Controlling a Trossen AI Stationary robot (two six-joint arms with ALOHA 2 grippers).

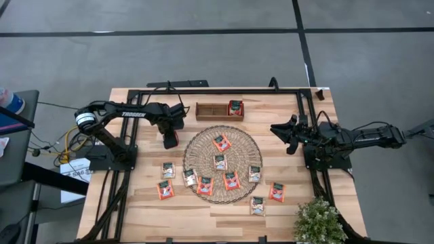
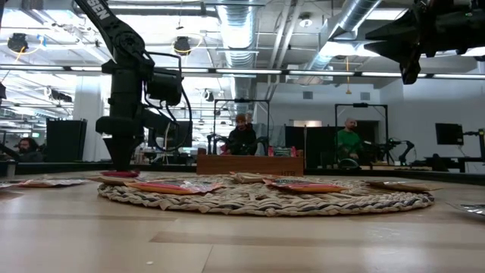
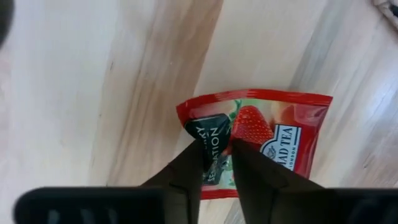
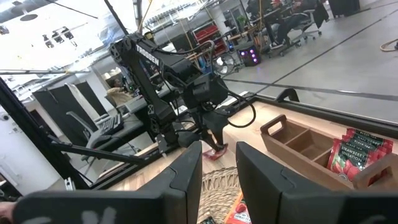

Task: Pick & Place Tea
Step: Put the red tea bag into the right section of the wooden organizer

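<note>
Beside the woven mat (image 1: 222, 163), the left gripper (image 3: 216, 163) pinches a red strawberry sachet (image 3: 261, 134).

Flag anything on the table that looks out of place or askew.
Only a few sachets stand in the wooden tray. The rest lie scattered at odd angles on the woven mat and the bare table. The left pincer is pressed down on a red sachet beside the mat.
</note>
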